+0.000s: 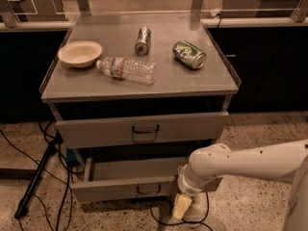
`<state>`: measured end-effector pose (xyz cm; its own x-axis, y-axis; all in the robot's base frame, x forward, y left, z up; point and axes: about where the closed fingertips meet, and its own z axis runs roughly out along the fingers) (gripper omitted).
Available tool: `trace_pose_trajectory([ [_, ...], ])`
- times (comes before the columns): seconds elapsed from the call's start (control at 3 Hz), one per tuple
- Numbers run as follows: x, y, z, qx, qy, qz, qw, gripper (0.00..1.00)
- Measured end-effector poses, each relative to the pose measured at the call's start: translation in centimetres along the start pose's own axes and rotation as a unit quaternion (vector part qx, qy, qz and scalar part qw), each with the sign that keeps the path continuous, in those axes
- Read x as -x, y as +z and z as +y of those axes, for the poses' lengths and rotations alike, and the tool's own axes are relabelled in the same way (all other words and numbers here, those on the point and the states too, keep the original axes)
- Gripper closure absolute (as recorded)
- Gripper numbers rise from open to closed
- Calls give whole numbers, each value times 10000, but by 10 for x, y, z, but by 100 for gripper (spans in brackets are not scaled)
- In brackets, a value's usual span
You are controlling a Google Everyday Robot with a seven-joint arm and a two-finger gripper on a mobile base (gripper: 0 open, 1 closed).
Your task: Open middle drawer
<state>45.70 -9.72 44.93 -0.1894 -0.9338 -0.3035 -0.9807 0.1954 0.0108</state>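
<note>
Whether the claw (pixel 181 207) is clenched, I cannot tell. The dark loop handle (pixel 148 190) of the grey metal middle drawer (pixel 106 191) sits just left of it. Hook that and pull straight out.

The end effector (pixel 182 206) hangs low by the pulled-out middle drawer (pixel 115 188).

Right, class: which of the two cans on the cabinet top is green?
The right-hand can, lying on its side; the other can, further left, is silver. The tool hangs low, near the floor.
</note>
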Motion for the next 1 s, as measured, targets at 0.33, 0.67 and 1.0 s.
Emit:
trace_pose_trajectory([
  [0.33,-3,20,-2,129,-52,52,9999,0],
  [0.67,-6,44,-2,290,-130,100,9994,0],
  [1.0,-13,47,6,531,-180,172,9983,0],
])
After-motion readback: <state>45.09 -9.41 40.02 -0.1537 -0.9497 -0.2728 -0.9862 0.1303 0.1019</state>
